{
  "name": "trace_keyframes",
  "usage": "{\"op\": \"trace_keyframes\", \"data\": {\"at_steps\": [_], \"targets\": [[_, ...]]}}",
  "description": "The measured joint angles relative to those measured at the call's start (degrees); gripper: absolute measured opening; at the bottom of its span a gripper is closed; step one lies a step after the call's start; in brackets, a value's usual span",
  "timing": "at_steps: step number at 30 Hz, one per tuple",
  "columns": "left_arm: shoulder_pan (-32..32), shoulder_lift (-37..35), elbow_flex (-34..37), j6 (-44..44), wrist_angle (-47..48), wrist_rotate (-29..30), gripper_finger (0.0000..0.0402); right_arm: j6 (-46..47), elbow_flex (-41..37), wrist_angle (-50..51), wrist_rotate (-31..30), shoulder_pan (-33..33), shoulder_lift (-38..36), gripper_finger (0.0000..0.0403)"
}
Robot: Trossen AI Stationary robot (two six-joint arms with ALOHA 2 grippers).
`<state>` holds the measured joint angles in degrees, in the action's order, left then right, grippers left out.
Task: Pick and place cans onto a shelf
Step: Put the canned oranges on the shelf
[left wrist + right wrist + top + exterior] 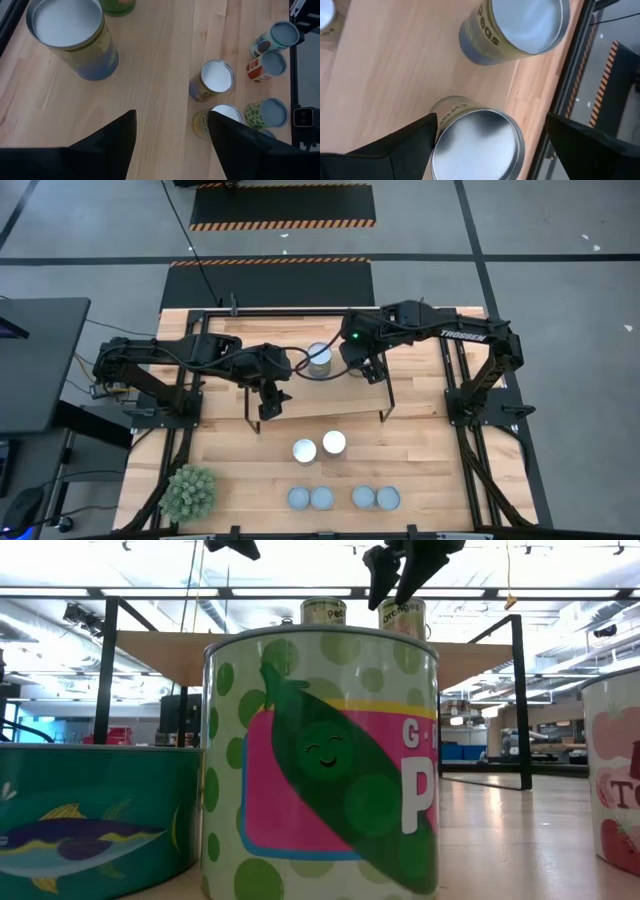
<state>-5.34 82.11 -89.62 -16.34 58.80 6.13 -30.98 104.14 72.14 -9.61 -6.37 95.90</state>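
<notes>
1. Shelf (300, 345): a light wooden board on thin black legs, standing at the far-middle part of the tabletop (430, 460).
2. Cans on the shelf: two, only one pea-labelled, both with silver tops. The first shelf can (319, 358) shows clearly from above. The second shelf can (477, 145) sits right under the right arm's wrist, so the overhead camera probably hides it; the low view shows both side by side on the board.
3. Cans on the tabletop in front of the shelf: six. Two silver-topped cans (318, 446) stand close together in the middle; four bluish-topped cans (343, 498) stand in a row nearer the front edge, as two close pairs.
4. Right end effector (490, 132): fingers spread wide, one on each side of the second shelf can, not pressing on it as far as the wrist view shows.
5. Left end effector (171, 135): fingers apart, holding nothing, hovering above the shelf's left front part.
6. One spiky green plant ball (189, 491) sits at the front-left tabletop corner.
</notes>
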Motion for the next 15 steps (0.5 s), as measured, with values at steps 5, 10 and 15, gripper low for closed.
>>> {"op": "trace_keyframes", "data": {"at_steps": [5, 10, 15], "targets": [[0.0, 0.0, 0.0, -0.6, 0.1, 0.0, 0.0249, 0.0, 0.0, 2.4, -0.9, -0.1, 0.0, 0.0378], [0.0, 0.0, 0.0, -0.6, 0.2, 0.0, 0.0249, 0.6, 0.0, 2.8, -1.2, -0.8, 0.0, 0.0377], [0.0, 0.0, 0.0, -0.7, 2.1, 0.1, 0.0249, 0.6, 0.0, 3.4, -1.4, -1.6, 0.0, 0.0377]]}}
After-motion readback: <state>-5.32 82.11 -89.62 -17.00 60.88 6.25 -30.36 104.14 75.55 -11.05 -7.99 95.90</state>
